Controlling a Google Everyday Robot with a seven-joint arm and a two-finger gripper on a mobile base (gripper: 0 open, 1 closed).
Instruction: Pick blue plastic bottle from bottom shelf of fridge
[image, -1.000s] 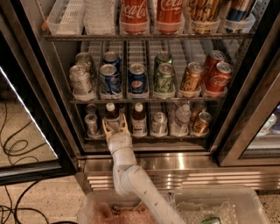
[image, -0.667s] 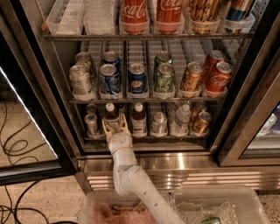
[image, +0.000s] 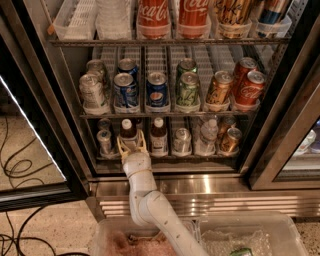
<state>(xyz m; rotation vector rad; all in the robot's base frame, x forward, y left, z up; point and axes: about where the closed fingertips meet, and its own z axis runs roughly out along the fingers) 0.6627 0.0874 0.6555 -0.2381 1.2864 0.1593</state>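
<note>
Yellowish two-finger tool (image: 131, 144) spread around white-capped, brown-filled blue plastic bottle (image: 127, 133) in clear-lane wire bottom shelf (image: 192, 157) of black-framed fridge (image: 210, 186); similar brown bottle (image: 158, 136) at 3 o'clock.

The gripper (image: 132, 146), at the front of the bottom shelf (image: 200, 157), hides the lower half of the blue bottle (image: 127, 131); only its cap and shoulder show. The picture's upper edge cuts off the fridge's (image: 35, 85) top-row cans (image: 192, 15), and the lower edge cuts off the arm (image: 150, 210). Bottom-row can (image: 182, 140) labels are too small to read.
</note>
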